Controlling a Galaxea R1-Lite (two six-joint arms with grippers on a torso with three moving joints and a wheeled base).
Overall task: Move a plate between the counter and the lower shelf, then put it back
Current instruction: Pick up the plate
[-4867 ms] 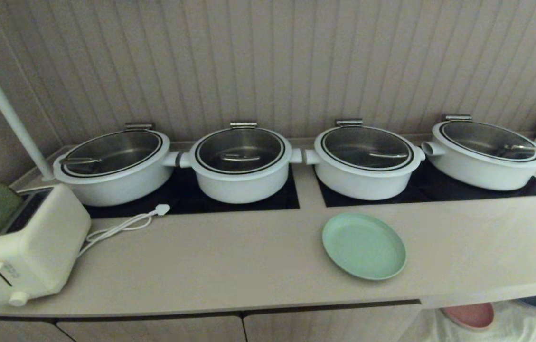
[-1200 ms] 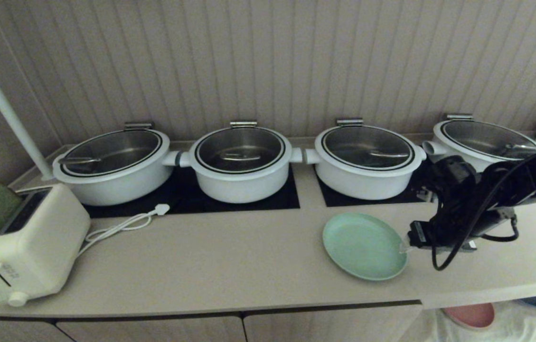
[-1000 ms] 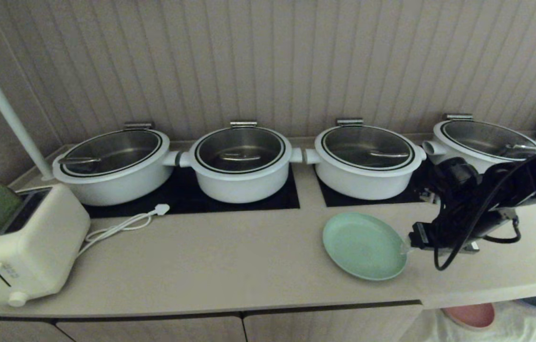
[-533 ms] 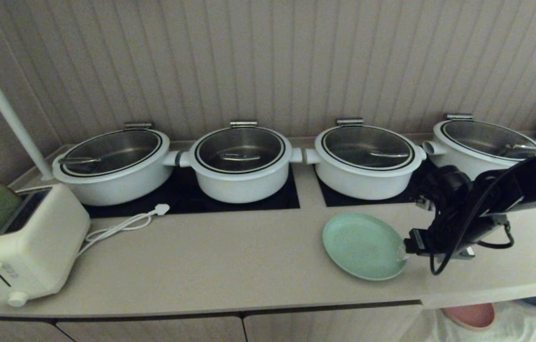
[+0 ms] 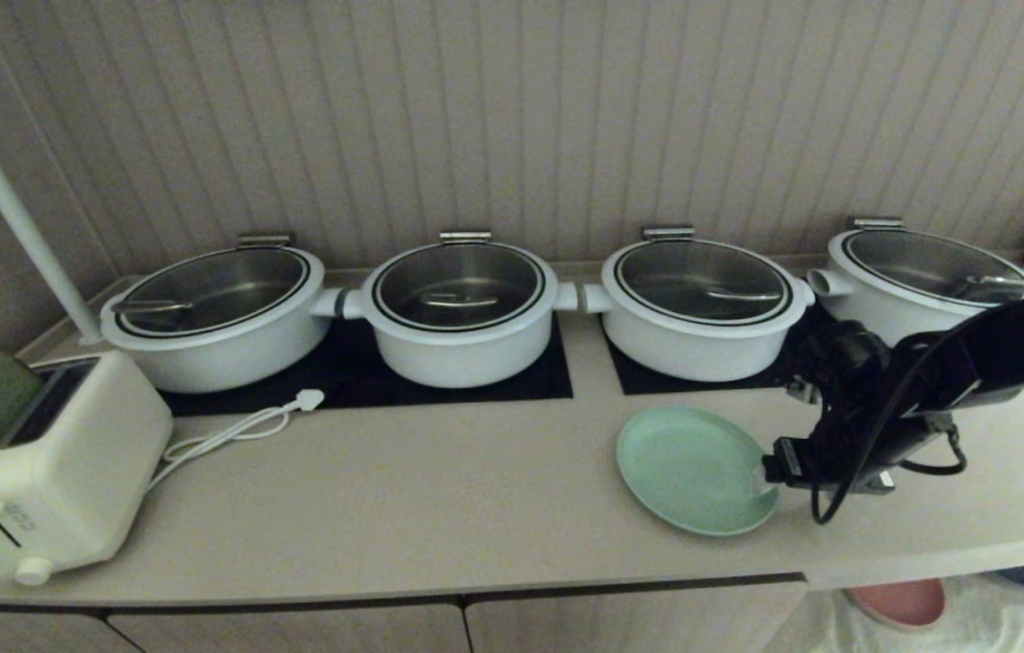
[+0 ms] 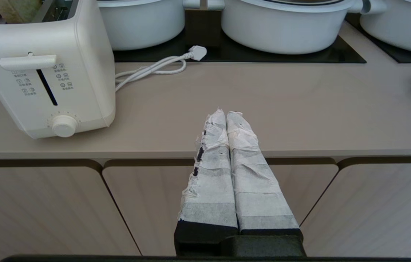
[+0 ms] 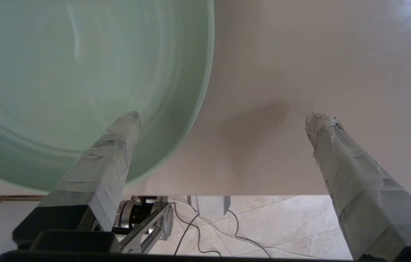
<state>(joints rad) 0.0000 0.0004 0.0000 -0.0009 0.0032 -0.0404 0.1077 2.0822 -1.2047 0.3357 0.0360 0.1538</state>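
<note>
1. On the counter [image 5: 439, 490], the plate [image 5: 688, 467] lies flat near the front edge, before the third white pot [image 5: 700, 308].
2. Right gripper [image 7: 223, 118] hovers at plate's right rim, jaws spread wide, one finger over the plate, one over bare counter, holding nothing.
3. Left gripper [image 6: 229, 116] parked before the cabinet doors, fingers pressed together.

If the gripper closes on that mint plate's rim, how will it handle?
The plate looks like thin matte plastic, so probably light and stiff. Its shallow rim gives the open right gripper little to pinch; it may slide on the smooth counter.
</note>
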